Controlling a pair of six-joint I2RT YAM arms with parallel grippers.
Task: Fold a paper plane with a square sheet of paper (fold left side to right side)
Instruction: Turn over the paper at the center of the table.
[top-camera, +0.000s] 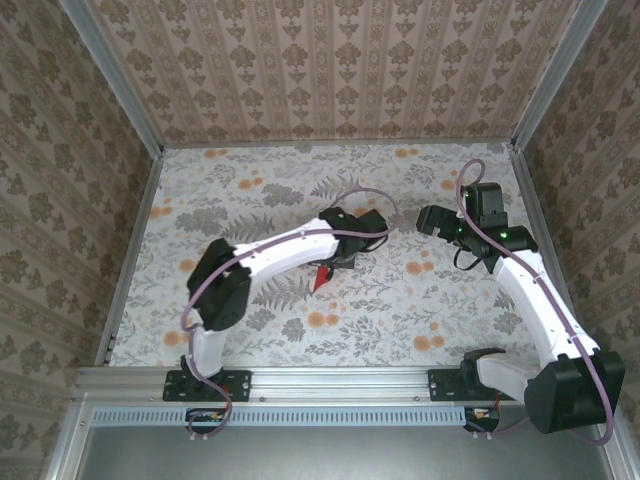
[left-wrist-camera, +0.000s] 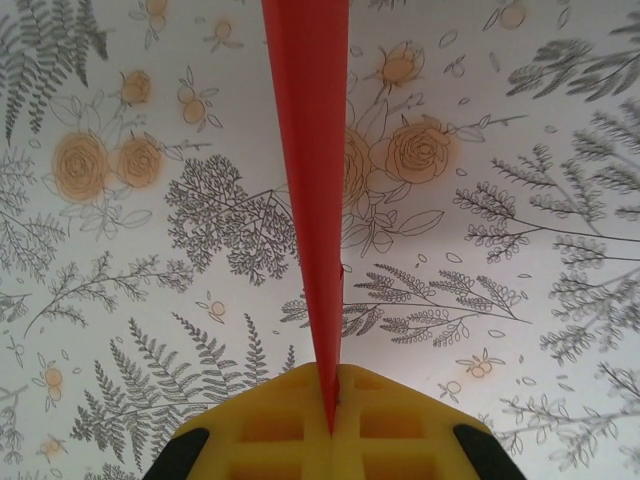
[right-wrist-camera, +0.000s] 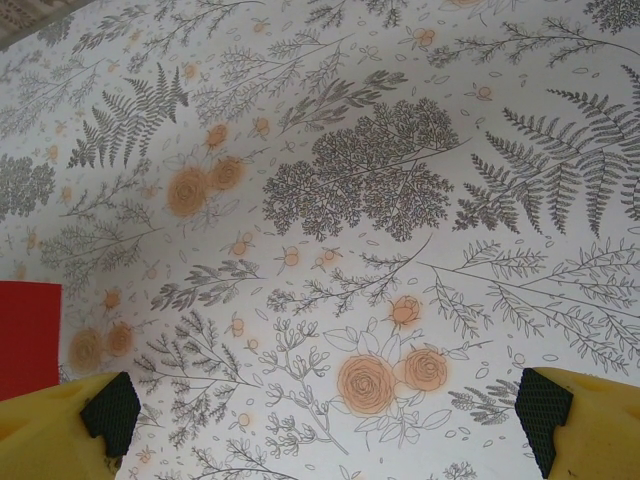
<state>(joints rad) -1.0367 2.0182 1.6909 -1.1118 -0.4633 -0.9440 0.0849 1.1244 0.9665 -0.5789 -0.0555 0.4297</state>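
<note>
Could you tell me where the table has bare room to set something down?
Free: the far strip of table along the back wall, the far-left corner beyond the left arm, and the near stretch by the front rail. Crowded: mid-table, where the left fingers pinch the folded red paper and the open right fingers hang nearby.

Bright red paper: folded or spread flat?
Folded: the bright red paper shows as a narrow taper, clamped in the shut left gripper.
</note>
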